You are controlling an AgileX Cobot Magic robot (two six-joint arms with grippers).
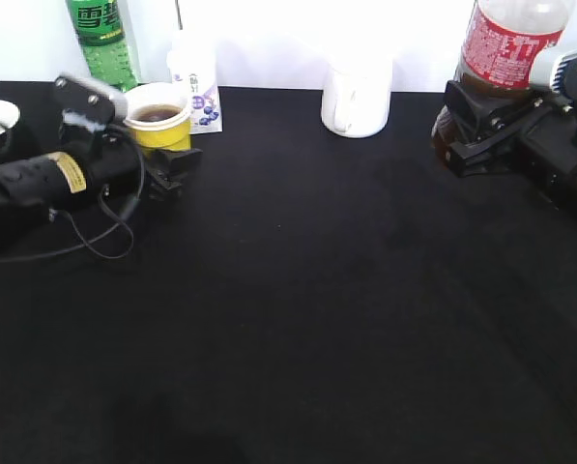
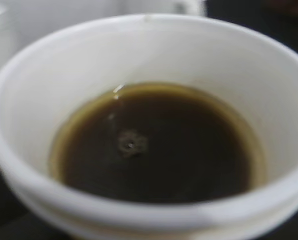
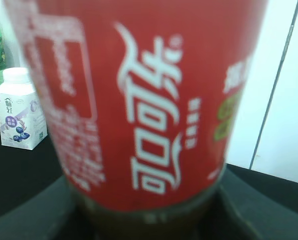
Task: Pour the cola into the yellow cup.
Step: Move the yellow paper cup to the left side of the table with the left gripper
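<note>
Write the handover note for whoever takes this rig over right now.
Left gripper: shut on the yellow cup, back left of the table.
Right gripper: shut on the cola, held upright at the far right, away from the cup.
Done: dark drink already sits in the cup, about halfway up in the left wrist view.
Left: probably only setting the bottle down and letting go of the cup.

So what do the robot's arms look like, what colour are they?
Both are mostly black. The left arm is chunky and rounded, with a yellow sticker, a loose black cable looping beneath it and a blurry grey part on top. The right arm has a white section, and its black tool looks blocky and angular.
</note>
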